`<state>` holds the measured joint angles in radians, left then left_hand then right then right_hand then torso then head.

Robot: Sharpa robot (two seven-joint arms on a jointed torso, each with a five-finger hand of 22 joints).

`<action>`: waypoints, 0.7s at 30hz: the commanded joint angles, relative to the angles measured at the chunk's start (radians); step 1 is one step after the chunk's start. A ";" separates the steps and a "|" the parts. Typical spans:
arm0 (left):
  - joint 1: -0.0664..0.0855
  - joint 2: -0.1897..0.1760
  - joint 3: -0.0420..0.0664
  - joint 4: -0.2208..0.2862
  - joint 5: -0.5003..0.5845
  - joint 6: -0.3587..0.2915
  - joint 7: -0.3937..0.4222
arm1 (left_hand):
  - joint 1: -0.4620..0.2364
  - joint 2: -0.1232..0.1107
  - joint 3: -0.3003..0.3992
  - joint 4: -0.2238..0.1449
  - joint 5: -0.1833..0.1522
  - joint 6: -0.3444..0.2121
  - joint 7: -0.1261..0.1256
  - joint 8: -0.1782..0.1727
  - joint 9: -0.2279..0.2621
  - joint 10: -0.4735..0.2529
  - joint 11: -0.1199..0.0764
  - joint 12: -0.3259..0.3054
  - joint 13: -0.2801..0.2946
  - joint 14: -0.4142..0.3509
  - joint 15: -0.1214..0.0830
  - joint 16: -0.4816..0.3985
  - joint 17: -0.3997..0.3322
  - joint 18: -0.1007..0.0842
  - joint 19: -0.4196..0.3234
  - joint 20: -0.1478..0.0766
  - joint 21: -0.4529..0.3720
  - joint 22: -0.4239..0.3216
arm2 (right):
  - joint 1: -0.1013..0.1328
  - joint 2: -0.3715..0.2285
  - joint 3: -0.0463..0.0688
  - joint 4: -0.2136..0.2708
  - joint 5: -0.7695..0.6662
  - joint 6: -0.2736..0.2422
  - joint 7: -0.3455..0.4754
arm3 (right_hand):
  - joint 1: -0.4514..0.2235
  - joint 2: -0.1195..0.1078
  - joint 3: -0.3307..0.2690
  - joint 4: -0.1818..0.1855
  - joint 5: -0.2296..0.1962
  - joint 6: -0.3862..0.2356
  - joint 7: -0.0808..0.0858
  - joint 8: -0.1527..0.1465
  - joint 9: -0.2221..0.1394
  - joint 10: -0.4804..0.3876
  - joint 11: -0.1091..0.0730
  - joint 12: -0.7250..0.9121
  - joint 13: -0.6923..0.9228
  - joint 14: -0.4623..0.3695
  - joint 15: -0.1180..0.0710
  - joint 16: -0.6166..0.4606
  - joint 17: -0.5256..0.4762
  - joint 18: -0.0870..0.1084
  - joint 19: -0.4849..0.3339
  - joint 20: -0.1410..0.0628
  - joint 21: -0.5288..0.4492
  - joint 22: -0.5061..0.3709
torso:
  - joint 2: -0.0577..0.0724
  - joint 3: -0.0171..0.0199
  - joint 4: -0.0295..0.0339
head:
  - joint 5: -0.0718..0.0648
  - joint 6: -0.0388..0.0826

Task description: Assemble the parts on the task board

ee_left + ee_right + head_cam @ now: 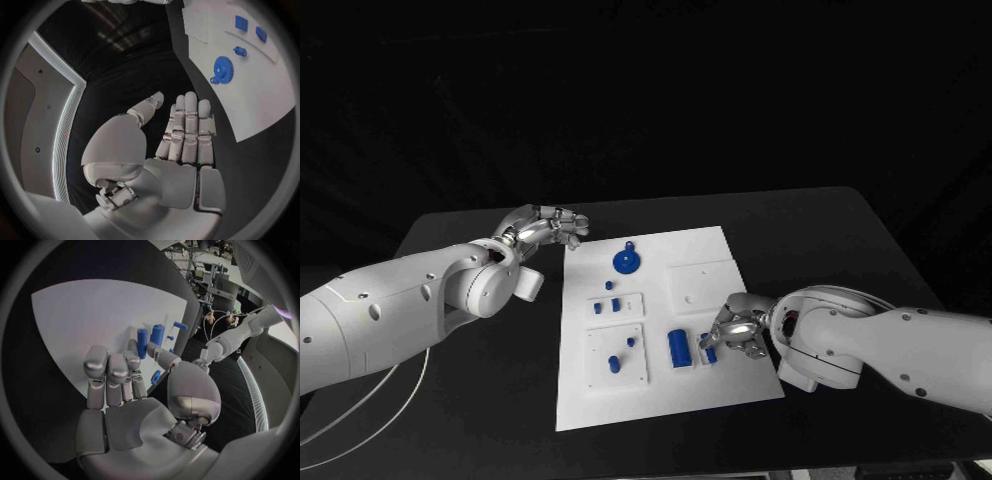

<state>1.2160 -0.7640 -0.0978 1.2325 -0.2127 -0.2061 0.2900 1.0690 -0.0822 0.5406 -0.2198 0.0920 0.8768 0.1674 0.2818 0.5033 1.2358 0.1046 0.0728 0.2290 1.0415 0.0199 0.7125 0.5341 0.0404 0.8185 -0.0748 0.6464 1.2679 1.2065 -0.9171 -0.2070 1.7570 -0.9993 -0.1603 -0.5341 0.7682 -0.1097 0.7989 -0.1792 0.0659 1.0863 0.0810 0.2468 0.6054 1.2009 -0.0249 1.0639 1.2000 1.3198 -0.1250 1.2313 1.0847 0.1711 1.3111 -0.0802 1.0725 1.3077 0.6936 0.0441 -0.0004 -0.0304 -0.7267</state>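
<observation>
A black table [473, 400] is seen bearing one white task board [718, 385], a long plate laid at its middle. Two white arms are extended over the table, each ending in a silver hand. The left hand [548, 228] is held just beside the board's far left corner, its fingers laid straight and close together, with nothing gripped. The right hand [737, 330] is poised over the board's right edge, fingers bent; a small blue piece [155, 376] is seen by its thumb, though whether it is pinched cannot be told. On the board, one round blue gear [627, 262] lies near the far end, and one blue cylinder [679, 348] lies just beside the right hand. Four smaller blue parts are counted on two raised white plates [616, 357] along the board's left half. Pale cables [387, 395] are looped beneath the left arm.
</observation>
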 commanded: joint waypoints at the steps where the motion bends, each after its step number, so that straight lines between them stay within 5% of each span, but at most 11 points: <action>1: 0.000 0.001 0.001 0.001 0.005 0.013 0.006 | -0.009 -0.001 0.000 0.006 -0.003 -0.007 -0.003 0.007 -0.002 -0.008 0.001 0.001 -0.002 0.007 0.002 -0.006 0.002 0.010 0.006 -0.002 -0.007 0.001 | -0.001 0.002 0.000 0.001 0.003 0.020 0.011 | 0.000 -0.014 -0.009 -0.003 -0.004 0.007 -0.001 -0.005 -0.002 0.003 -0.006 0.001 -0.001 0.002 -0.006 0.005 0.000 0.091 0.005 -0.001 0.003 0.010 | 0.000 0.0004 -0.0007 | 0.001 -0.002; 7: 0.000 0.000 0.001 0.002 0.005 0.013 0.006 | -0.009 -0.002 0.000 0.006 -0.002 -0.007 -0.003 0.007 -0.002 -0.008 0.001 0.001 -0.002 0.007 0.002 -0.006 0.002 0.010 0.006 -0.002 -0.007 0.001 | -0.001 0.003 0.000 0.001 -0.002 0.026 0.006 | 0.001 -0.021 -0.016 -0.004 -0.006 0.006 -0.001 -0.006 -0.004 0.003 -0.006 0.001 -0.001 0.002 -0.007 0.004 0.000 0.091 0.004 -0.002 0.002 0.010 | 0.000 0.0004 -0.0006 | 0.002 -0.001; 16: 0.000 0.000 0.001 0.002 0.005 0.014 0.006 | -0.009 -0.002 0.000 0.006 -0.002 -0.007 -0.003 0.007 -0.002 -0.008 0.001 0.001 -0.002 0.007 0.002 -0.007 0.003 0.011 0.006 -0.002 -0.008 0.002 | -0.001 0.004 0.000 0.000 -0.016 0.029 0.001 | 0.002 -0.082 -0.038 0.024 -0.016 0.003 -0.001 -0.006 -0.009 -0.001 -0.006 0.000 0.000 0.002 -0.008 0.002 -0.001 0.091 0.006 -0.008 -0.002 0.006 | 0.000 0.0007 -0.0006 | 0.003 -0.002; 21: 0.000 -0.001 0.001 0.001 0.005 0.013 0.006 | -0.009 -0.002 0.000 0.006 -0.002 -0.007 -0.003 0.007 -0.002 -0.008 0.001 0.001 -0.002 0.007 0.002 -0.007 0.003 0.011 0.006 -0.002 -0.008 0.002 | -0.001 0.003 0.000 0.000 -0.017 0.029 0.000 | -0.001 -0.093 -0.052 0.034 -0.016 0.002 -0.001 -0.005 -0.010 -0.002 -0.006 0.001 0.000 0.002 -0.008 0.002 -0.001 0.091 0.007 -0.009 -0.003 0.006 | 0.000 0.0007 -0.0006 | 0.003 -0.002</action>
<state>1.2160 -0.7648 -0.0978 1.2324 -0.2127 -0.2055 0.2896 1.0690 -0.0823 0.5406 -0.2199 0.0920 0.8743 0.1649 0.2858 0.5025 1.2358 0.1046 0.0728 0.2282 1.0415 0.0199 0.7085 0.5361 0.0384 0.8185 -0.0747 0.6425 1.2687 1.2068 -0.9156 -0.2071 1.7546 -1.0046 -0.1506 -0.5373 0.7652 -0.1937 0.7463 -0.1488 0.0534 1.0862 0.0809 0.2425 0.5947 1.2010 -0.0249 1.0638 1.2002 1.3225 -0.1270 1.2313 1.0847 0.1712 1.3184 -0.0838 1.0725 1.3075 0.6934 0.0447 -0.0009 -0.0274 -0.7289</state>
